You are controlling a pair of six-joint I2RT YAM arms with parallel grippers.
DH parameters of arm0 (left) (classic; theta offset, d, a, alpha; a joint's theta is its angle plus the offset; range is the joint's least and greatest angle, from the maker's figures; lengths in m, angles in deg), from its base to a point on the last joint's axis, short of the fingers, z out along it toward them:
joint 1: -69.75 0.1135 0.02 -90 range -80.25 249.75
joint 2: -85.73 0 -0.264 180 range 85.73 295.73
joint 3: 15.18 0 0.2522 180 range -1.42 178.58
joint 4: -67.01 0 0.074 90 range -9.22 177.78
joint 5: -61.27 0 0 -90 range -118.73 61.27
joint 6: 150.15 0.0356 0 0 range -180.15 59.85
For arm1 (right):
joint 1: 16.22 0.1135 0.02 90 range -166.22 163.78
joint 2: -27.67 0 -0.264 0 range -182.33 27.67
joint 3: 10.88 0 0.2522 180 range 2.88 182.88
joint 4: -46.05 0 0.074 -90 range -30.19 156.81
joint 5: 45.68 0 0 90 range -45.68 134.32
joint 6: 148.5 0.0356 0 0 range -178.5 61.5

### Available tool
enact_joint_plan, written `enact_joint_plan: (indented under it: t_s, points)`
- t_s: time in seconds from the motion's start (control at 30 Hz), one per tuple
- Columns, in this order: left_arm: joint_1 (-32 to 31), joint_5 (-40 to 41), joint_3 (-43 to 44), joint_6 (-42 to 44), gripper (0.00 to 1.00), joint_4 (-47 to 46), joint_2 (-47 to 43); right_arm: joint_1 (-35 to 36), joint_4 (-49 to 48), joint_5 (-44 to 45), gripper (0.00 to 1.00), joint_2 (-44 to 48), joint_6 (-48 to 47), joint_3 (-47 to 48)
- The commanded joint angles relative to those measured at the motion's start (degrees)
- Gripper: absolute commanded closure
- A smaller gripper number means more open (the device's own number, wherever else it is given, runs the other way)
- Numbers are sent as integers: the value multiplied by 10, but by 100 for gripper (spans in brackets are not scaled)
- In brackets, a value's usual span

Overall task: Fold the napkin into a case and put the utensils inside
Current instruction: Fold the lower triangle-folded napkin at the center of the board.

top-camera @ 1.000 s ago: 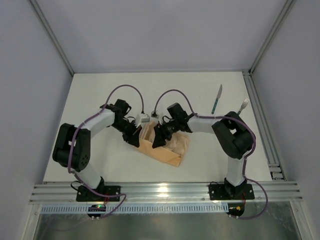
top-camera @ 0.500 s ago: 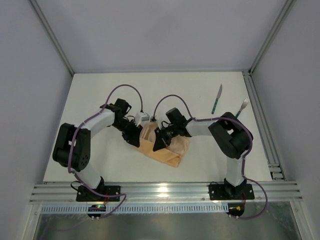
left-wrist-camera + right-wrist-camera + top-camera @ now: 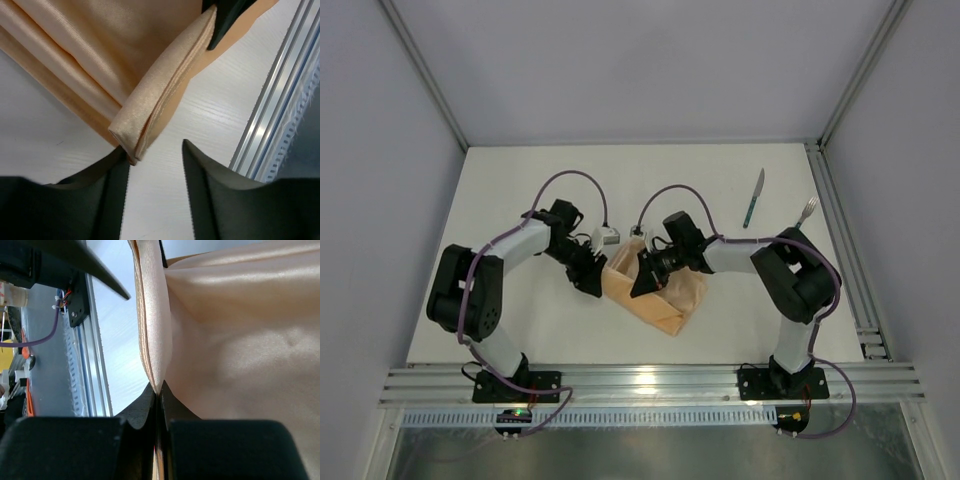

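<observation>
The peach-orange napkin (image 3: 672, 300) lies folded in layers at the table's middle, with one folded edge raised. My right gripper (image 3: 639, 290) is shut on that raised edge (image 3: 156, 340), pinching it between the fingertips (image 3: 159, 390). My left gripper (image 3: 594, 286) stands open just left of the napkin; the fold's corner (image 3: 127, 145) touches its left finger (image 3: 107, 175), and bare table shows between the jaws (image 3: 155, 155). The knife (image 3: 753, 198) and the fork (image 3: 804, 213), both teal-handled, lie apart at the back right. No case is in view.
An aluminium rail (image 3: 842, 240) runs along the table's right side, close to the fork. Another rail (image 3: 640, 380) crosses the front by both arm bases. Grey walls enclose the table on three sides.
My left gripper has opened and let go of the napkin's edge. My right gripper has shut on the folded edge and drawn it slightly to the right.
</observation>
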Motion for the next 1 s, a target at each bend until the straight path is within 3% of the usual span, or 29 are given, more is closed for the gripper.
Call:
enact_joint_plan:
  t_s: [0.0,0.03,0.07,0.17,0.27,0.37,0.43,0.47,0.57,0.8,0.97]
  points:
    - [2,-19,-3,-4,59,-39,7,2,-15,-26,96,49,4,-3]
    - [2,-22,-1,-5,68,-38,8,3,-11,-26,96,52,1,-5]
    - [2,-27,0,-4,83,-35,9,3,-7,-25,96,55,1,-7]
    - [2,-23,1,9,100,0,0,16,21,-10,96,60,-10,-7]
    - [2,-4,-12,18,100,30,-37,39,64,2,96,65,-21,6]
    - [2,30,-36,13,100,53,-85,59,30,-9,96,89,12,-11]
    - [2,55,-50,4,89,57,-101,51,17,-14,96,93,32,-26]
    - [2,60,-52,-6,70,52,-110,45,18,-13,96,84,34,-27]
    - [3,72,-51,-29,56,40,-109,17,30,-18,96,44,24,-18]
    - [21,83,-22,-59,51,17,-75,-11,43,-45,96,-62,11,14]
    - [27,120,-15,-66,51,13,-79,-29,40,-25,96,-75,18,11]
